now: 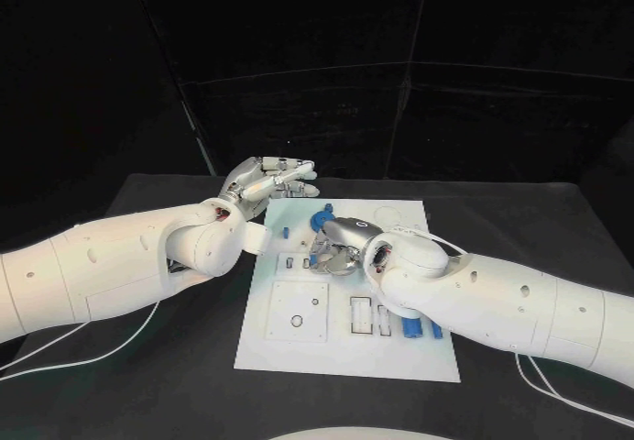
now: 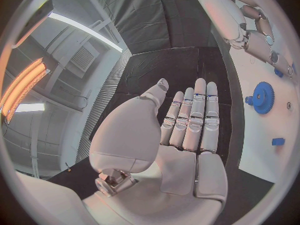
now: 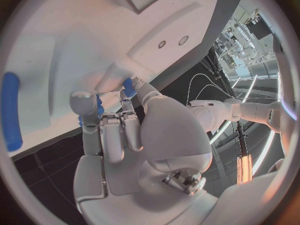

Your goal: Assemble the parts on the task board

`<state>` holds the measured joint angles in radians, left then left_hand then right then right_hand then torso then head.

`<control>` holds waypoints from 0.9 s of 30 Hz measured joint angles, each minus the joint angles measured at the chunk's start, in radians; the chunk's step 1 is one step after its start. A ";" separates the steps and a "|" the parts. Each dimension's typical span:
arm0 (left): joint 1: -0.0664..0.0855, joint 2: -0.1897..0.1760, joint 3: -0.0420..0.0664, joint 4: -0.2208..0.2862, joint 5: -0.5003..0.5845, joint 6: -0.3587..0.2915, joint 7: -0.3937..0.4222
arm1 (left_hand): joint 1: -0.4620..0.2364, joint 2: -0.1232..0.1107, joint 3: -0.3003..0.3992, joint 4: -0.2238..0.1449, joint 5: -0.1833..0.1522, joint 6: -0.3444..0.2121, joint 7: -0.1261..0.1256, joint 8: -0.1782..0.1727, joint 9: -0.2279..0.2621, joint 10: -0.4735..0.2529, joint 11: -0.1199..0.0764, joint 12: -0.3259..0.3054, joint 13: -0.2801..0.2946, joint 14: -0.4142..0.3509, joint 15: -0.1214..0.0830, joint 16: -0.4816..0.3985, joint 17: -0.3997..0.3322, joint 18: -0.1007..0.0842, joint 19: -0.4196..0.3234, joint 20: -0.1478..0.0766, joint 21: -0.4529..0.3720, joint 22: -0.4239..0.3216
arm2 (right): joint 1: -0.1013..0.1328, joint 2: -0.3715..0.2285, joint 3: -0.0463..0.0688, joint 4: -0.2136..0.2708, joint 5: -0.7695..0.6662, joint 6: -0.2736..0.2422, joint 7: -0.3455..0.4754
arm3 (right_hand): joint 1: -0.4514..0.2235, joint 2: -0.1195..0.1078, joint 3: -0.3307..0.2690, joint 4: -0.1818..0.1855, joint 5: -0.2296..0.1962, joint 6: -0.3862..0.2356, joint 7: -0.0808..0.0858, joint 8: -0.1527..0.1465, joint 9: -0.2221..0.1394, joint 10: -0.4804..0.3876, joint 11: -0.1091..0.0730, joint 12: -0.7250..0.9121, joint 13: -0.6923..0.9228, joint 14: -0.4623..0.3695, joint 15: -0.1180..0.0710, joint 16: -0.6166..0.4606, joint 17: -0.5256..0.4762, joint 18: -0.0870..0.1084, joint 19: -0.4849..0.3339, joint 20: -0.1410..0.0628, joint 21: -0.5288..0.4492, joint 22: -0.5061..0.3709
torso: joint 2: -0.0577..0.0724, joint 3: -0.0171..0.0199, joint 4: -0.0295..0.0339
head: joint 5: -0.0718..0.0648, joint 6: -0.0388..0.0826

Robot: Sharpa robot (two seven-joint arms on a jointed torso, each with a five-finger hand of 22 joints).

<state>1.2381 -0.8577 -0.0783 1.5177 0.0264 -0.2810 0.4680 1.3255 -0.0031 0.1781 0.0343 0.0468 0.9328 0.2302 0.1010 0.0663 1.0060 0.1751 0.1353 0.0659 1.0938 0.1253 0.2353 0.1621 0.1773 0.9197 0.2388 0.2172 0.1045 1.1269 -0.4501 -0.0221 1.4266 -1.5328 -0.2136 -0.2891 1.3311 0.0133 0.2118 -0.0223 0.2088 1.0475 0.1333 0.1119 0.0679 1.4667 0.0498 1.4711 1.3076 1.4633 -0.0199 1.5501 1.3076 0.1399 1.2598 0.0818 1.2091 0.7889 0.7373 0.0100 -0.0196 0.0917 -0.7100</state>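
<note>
A flat white rectangular task board (image 1: 298,353) lies mid-table, with a blue plastic toothed gear (image 2: 263,97) on it and blue cylindrical pegs (image 1: 418,328) near its edge.

Left hand (image 2: 187,130) held flat with fingers (image 2: 195,112) straight and together, holding nothing, over the black tabletop (image 2: 169,67), white task board (image 2: 259,60) beside it, blue gear (image 2: 262,98) standing on it, small blue part (image 2: 278,141) nearby

left hand (image 2: 187,130) flat, right hand (image 3: 125,135) curled
</note>
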 measured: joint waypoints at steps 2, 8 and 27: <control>0.000 0.000 0.000 0.000 0.000 0.000 0.000 | 0.000 0.000 0.000 0.000 0.000 0.000 0.000 0.000 0.000 0.000 0.000 0.000 0.000 0.000 0.000 0.000 0.000 0.000 0.000 0.000 0.000 0.000 | 0.000 0.000 0.000 0.001 -0.002 0.004 -0.001 | 0.000 0.000 0.000 0.000 0.000 -0.001 -0.001 0.000 0.000 0.000 0.000 -0.002 0.000 0.000 0.000 0.000 0.000 0.000 0.000 0.000 0.000 -0.001 | 0.000 -0.0002 0.0000 | 0.000 0.000; 0.000 0.000 0.000 0.000 0.000 0.000 0.000 | 0.000 0.000 0.000 0.000 0.000 0.000 0.000 0.000 0.000 0.000 0.000 0.000 0.000 0.000 0.000 0.000 0.001 0.000 0.000 0.000 0.000 0.000 | 0.000 -0.001 0.000 0.004 -0.007 0.013 -0.004 | -0.010 -0.010 0.000 0.000 0.000 -0.001 -0.002 -0.003 0.001 0.000 0.000 -0.005 0.000 0.000 0.000 0.000 0.000 0.000 0.000 0.000 0.000 -0.003 | 0.000 -0.0002 0.0000 | 0.002 -0.002; 0.000 0.000 0.000 -0.001 0.000 0.000 0.000 | 0.000 0.000 0.000 0.000 0.000 0.000 0.000 0.000 0.000 0.000 0.000 0.000 0.000 0.000 0.000 0.000 0.001 0.000 0.000 0.000 0.000 0.000 | -0.005 0.002 0.000 0.001 -0.013 0.011 -0.013 | -0.065 -0.065 -0.026 0.018 -0.002 -0.052 0.020 -0.029 -0.001 -0.013 0.013 -0.028 0.000 0.004 0.004 0.000 0.000 0.000 -0.007 0.007 -0.013 -0.023 | 0.000 -0.0006 0.0004 | 0.004 -0.004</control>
<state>1.2381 -0.8580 -0.0783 1.5168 0.0264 -0.2809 0.4680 1.3255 -0.0031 0.1781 0.0343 0.0468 0.9328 0.2302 0.1010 0.0663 1.0060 0.1751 0.1353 0.0660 1.0938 0.1253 0.2353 0.1627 0.1774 0.9196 0.2388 0.2172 0.1047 1.1223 -0.4479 -0.0224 1.4275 -1.5462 -0.2026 -0.3021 1.2660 -0.0520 0.1854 -0.0044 0.2069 0.9955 0.1535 0.0829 0.0668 1.4541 0.0625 1.4432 1.3076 1.4670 -0.0162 1.5501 1.3075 0.1399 1.2524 0.0892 1.1962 0.7663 0.7372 0.0094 -0.0192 0.0959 -0.7139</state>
